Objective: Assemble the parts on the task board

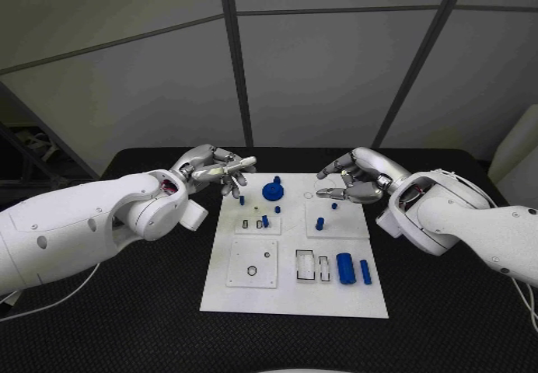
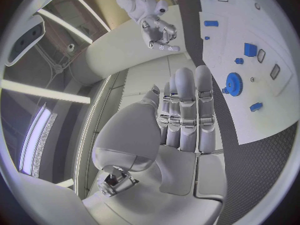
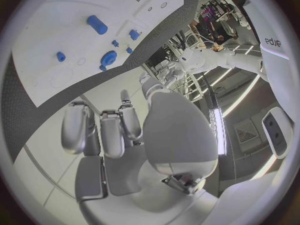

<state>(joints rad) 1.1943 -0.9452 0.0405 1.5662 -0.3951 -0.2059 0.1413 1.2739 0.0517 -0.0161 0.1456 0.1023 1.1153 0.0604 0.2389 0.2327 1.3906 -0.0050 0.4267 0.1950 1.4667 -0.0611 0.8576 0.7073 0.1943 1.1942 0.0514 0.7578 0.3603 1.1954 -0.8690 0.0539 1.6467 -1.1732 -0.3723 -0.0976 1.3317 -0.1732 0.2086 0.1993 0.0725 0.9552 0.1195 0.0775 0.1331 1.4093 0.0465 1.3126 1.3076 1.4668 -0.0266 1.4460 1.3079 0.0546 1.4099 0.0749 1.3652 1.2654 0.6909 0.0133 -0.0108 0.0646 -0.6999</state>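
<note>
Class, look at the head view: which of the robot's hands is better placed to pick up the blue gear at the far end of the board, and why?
Probably the left hand: its fingers reach toward the blue gear, nearer than the right hand. Both look empty.

You're looking at a lab or robot test cell, not a home. A black table [image 1: 134,326] sits inside pale partition panels [image 1: 314,78] with dark seams. A white task board [image 1: 294,299] carries blue parts [image 1: 345,268]. The right wrist view shows ceiling strip lights [image 3: 220,125] and cluttered equipment racks [image 3: 215,22] behind.
</note>
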